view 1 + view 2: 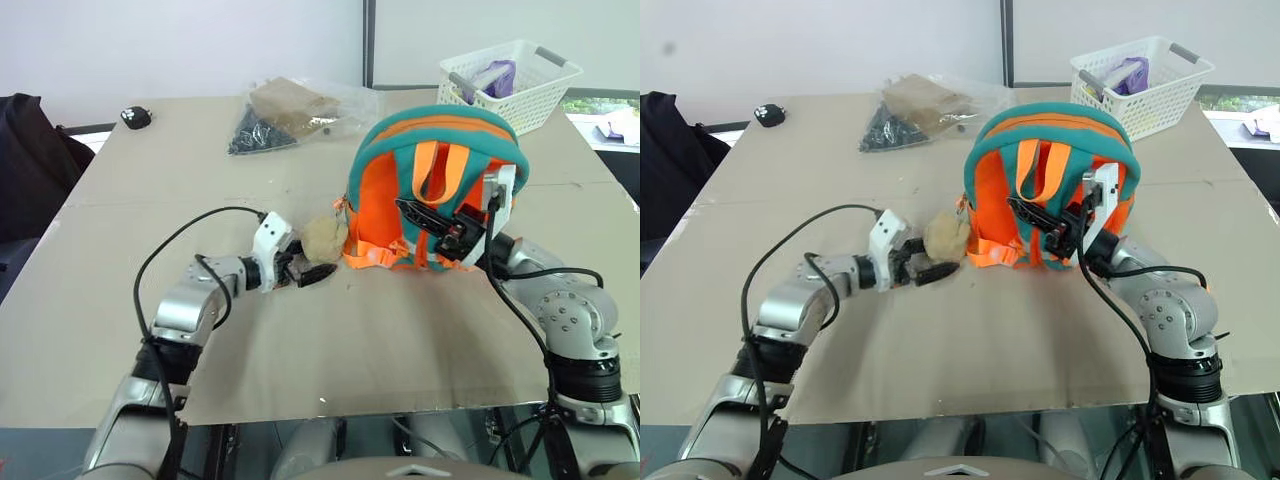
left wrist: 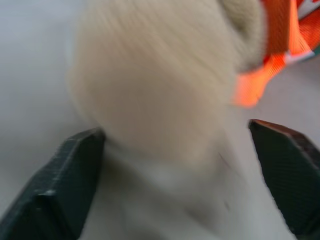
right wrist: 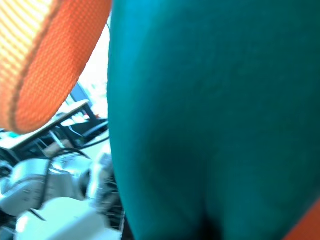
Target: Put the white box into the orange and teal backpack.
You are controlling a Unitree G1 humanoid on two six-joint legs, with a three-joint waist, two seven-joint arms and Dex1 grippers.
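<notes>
1. No white box out on the table (image 1: 90, 300), so I'd guess it's in already; can't confirm.
2. Orange and teal backpack (image 1: 440, 150) stands upright mid-table, plush toy (image 1: 325, 240) at its base.
3. Left gripper (image 1: 300, 270) is spread wide around the toy; right gripper (image 1: 450, 235) is at the straps, can't tell its grip.

The left arm reaches forward low over the near left, its left gripper (image 1: 312, 273) pointing right with fingers (image 2: 62, 185) spread wide. The right arm bends up at right, right gripper (image 1: 432, 222) aimed leftward.
</notes>
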